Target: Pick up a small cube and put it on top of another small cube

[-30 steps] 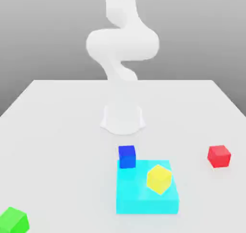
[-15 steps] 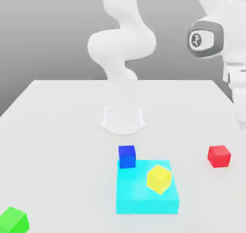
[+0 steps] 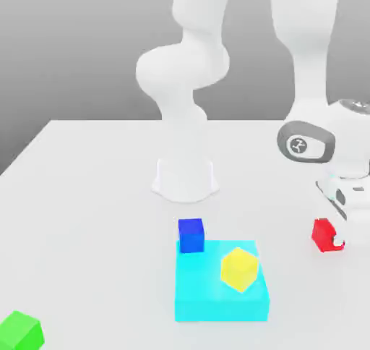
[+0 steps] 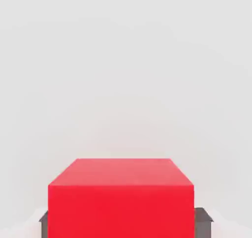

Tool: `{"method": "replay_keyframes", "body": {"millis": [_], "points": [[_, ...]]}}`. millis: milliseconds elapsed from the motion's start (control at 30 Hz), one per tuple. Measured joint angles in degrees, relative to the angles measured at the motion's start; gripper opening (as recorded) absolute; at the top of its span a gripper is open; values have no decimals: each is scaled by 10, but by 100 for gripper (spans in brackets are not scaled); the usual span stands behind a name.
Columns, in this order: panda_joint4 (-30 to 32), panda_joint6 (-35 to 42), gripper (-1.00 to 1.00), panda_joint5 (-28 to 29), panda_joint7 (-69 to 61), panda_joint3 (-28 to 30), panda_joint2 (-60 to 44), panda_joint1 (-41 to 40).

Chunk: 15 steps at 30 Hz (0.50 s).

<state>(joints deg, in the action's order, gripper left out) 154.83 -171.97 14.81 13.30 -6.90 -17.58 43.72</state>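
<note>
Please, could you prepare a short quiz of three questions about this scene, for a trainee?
1. Which cube is between the gripper's fingers?
2. True or false: the yellow cube rests on the cyan block.
3. Fill in: in the exterior view, the cube nearest the left edge is ____.

Key:
1. The red cube, with a finger on each side.
2. True.
3. Green.
</note>
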Motion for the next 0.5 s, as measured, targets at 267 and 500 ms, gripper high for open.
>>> {"method": "replay_keyframes", "body": {"millis": [267,500], "points": [[23,86,-100,-94,-71,-65,110,-43],[72,180,-100,-115,-196,3,258,-143]]}}
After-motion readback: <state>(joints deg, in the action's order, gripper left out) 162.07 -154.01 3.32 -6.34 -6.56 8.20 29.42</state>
